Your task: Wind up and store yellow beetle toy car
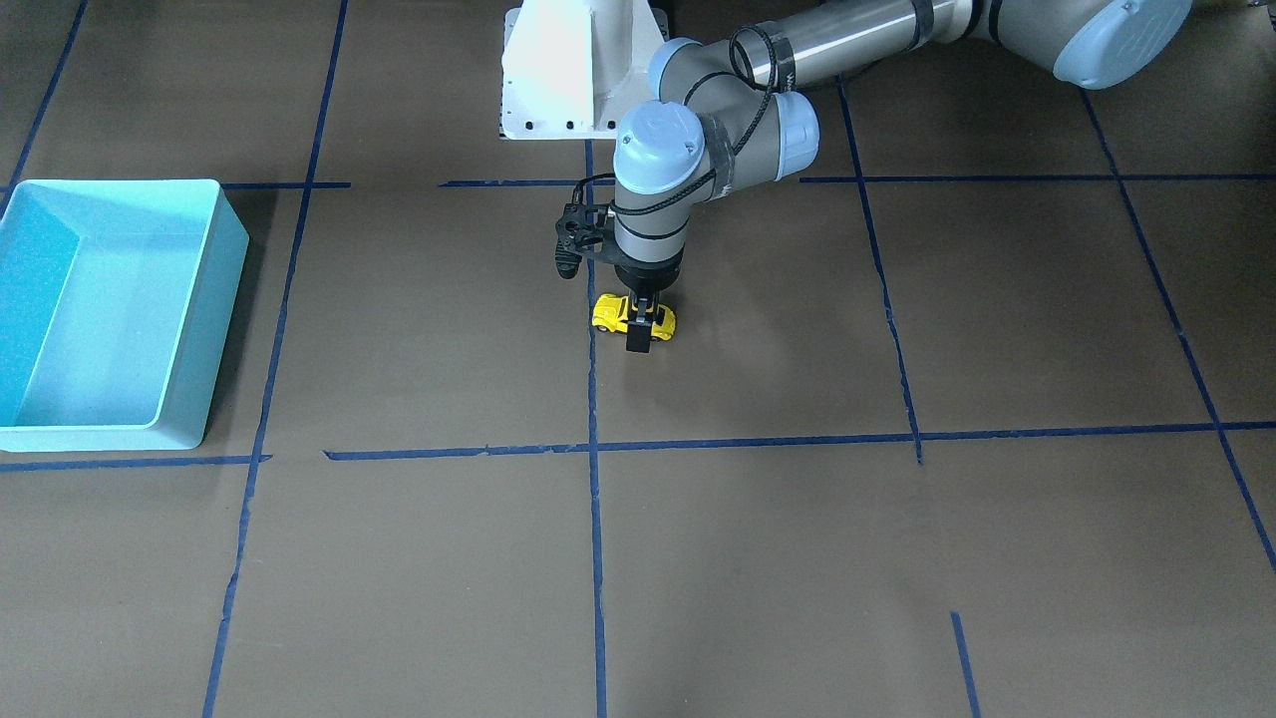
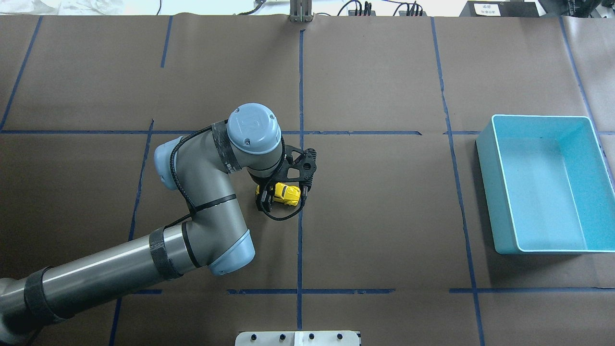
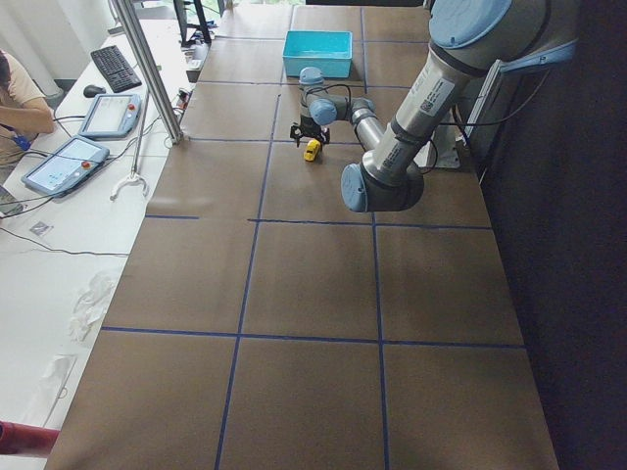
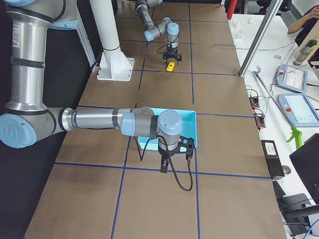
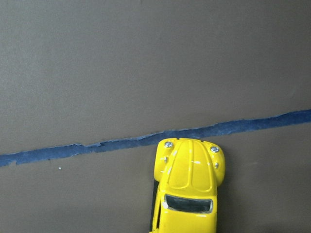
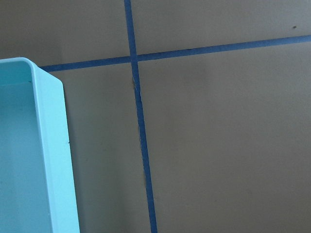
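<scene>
Left gripper (image 1: 643,321) is straight down on the yellow toy car (image 1: 610,313) mid-table by the tape line (image 1: 595,399), fingers open astride its body, probably to drag-wind it. Right gripper (image 4: 163,167) waits near the bin (image 2: 487,192), open.

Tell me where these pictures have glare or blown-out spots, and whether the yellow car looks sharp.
Left wrist view: yellow beetle toy car sharp, small glints on its hood. Front-facing view: white robot base blown out, soft shadow beside the turquoise bin. Overhead view: bright strip along the picture's top overexposed.
</scene>
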Controlling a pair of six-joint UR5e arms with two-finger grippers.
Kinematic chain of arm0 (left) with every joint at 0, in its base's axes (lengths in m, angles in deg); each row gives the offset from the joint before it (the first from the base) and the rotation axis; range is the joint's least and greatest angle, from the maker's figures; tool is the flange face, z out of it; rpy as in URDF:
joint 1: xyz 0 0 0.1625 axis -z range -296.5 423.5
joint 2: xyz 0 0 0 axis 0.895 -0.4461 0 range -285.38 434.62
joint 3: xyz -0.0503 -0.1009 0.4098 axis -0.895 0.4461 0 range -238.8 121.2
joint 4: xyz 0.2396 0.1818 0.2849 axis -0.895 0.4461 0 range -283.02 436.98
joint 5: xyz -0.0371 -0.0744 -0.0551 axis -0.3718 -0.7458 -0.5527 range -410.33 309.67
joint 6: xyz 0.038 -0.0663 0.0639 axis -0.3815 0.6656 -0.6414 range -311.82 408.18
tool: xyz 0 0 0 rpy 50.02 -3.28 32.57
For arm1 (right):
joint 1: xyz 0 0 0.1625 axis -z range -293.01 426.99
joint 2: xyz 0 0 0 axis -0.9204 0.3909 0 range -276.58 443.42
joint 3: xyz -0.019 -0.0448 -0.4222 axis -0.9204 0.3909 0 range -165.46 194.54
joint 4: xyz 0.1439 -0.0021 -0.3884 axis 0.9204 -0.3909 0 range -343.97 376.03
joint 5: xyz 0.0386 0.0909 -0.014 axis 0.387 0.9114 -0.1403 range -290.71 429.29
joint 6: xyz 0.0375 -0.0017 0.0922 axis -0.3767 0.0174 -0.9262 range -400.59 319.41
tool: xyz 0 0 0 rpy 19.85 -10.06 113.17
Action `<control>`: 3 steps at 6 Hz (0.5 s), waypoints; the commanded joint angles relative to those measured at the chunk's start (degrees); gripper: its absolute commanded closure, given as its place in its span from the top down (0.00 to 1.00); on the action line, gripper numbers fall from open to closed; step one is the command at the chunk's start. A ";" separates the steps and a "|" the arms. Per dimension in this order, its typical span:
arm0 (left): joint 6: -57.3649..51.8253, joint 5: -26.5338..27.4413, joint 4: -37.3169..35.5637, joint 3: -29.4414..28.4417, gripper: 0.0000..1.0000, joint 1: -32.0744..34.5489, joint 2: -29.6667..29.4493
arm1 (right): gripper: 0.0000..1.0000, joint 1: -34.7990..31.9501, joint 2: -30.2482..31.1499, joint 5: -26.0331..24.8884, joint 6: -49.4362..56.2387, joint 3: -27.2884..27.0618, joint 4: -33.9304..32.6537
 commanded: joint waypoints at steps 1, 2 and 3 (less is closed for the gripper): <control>0.15 -0.06 1.12 -0.58 0.82 -0.32 0.00 | 1.00 0.00 -0.09 0.00 0.02 0.03 0.00; 0.32 -0.15 1.03 -0.58 0.56 -0.32 0.00 | 1.00 0.00 0.00 0.00 0.02 0.03 0.00; 0.85 -0.33 0.94 -0.58 0.56 -0.32 -0.17 | 1.00 0.00 -0.09 0.00 0.02 0.03 0.00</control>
